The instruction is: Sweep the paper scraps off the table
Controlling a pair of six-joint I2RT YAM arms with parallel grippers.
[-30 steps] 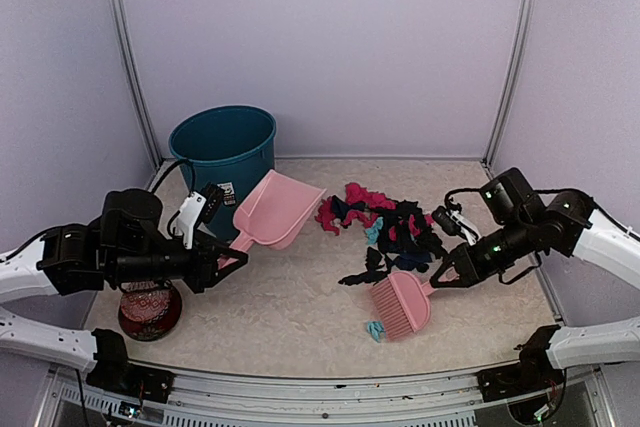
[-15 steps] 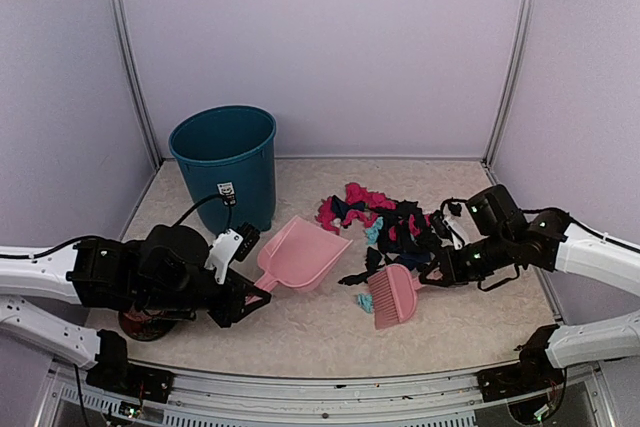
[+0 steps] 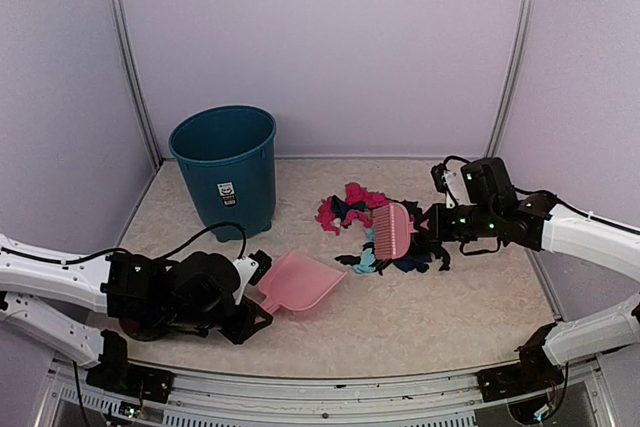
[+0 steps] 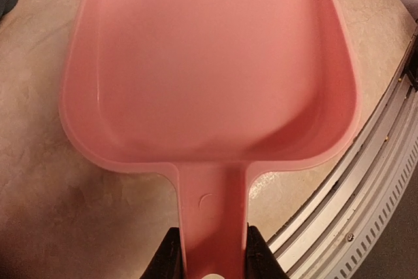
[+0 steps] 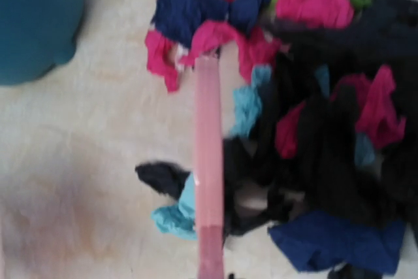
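Observation:
The paper scraps lie in one heap of black, magenta, dark blue and teal pieces right of the table's middle. The right wrist view shows them close up. My right gripper is shut on the handle of the pink brush, whose head is at the heap's left side. In the right wrist view the brush is an edge-on pink bar and my fingers are out of view. My left gripper is shut on the handle of the pink dustpan. The pan is held tilted just above the table and empty, mouth toward the heap, fingers clamping the handle.
A teal bin stands at the back left and also shows in the right wrist view. The metal front rail runs close beside the dustpan. Lilac walls enclose the table. The left arm covers the front left corner.
My left gripper brought the dustpan down from beside the bin toward the table, forward and right. My right gripper carried the brush from in front of the heap back to its left side.

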